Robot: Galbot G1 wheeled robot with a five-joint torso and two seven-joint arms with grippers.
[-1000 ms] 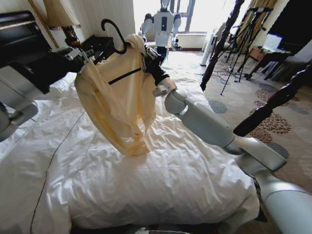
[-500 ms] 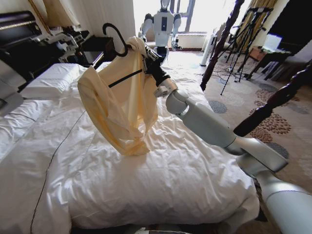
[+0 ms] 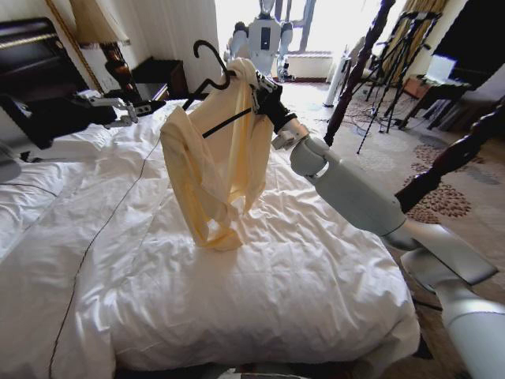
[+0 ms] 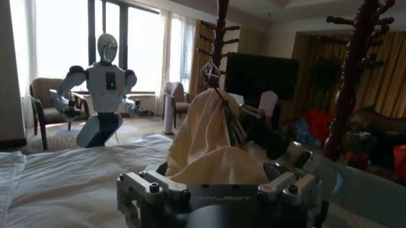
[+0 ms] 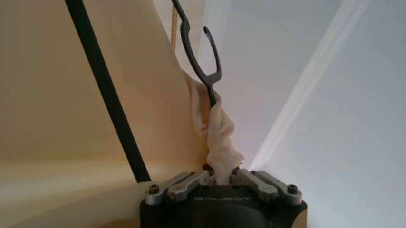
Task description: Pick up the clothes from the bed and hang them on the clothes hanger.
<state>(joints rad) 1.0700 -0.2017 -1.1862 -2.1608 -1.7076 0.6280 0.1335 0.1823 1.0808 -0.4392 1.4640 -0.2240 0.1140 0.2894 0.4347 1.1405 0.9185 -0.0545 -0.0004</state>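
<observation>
While pinched in the right claw (image 5: pixel 220 174), the clothes (image 3: pixel 221 166) hang below — draped.

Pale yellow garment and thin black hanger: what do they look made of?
The pale yellow garment looks like thin, soft woven fabric, matte: it drapes in limp folds. The thin black hanger seems to be metal wire or hard plastic; its slender curved hook holds shape.

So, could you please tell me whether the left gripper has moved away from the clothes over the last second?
No. The left gripper has moved from near the dark headboard toward the clothes, while the right gripper holds the garment and the clothes hanger up.
</observation>
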